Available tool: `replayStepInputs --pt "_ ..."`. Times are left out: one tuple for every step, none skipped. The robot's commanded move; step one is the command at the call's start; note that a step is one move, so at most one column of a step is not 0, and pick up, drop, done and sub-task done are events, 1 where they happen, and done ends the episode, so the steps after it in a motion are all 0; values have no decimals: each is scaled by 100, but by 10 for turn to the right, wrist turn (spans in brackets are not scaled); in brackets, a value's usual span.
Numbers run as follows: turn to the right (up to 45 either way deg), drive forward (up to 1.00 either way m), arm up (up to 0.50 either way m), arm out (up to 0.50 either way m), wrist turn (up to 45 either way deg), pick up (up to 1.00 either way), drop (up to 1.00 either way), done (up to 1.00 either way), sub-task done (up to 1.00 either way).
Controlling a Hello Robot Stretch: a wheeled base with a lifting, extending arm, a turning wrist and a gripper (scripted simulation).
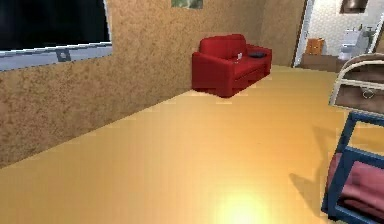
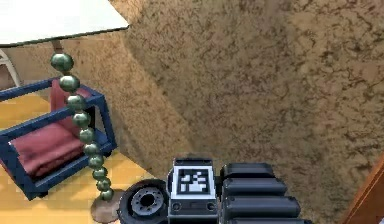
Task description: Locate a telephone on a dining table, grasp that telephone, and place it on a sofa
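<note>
A red sofa (image 1: 228,62) stands against the speckled brown far wall, with a small dark thing (image 1: 256,55) lying on its right end. In the arm side view the arm (image 2: 250,195) is a dark segmented bar along the bottom edge, with a white marked square (image 2: 193,182) on it. The gripper (image 2: 145,204) is a dark round body just left of that square, low over the orange floor beside a lamp's base. I cannot make out its far end, so I cannot tell whether it holds anything.
A blue-framed armchair with red cushions (image 2: 50,145) (image 1: 358,175) stands close by. A floor lamp (image 2: 82,125) with a stem of green balls and a white shade is beside it. A dark wall screen (image 1: 50,25), a brown chair (image 1: 362,80) and a doorway (image 1: 335,35) line the room. Orange floor (image 1: 180,150) lies open toward the sofa.
</note>
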Motion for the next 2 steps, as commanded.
replayStepInputs --pt "30 0 0 0 0 0 0 0 0" --pt "0 70 0 0 0 0 0 0 0"
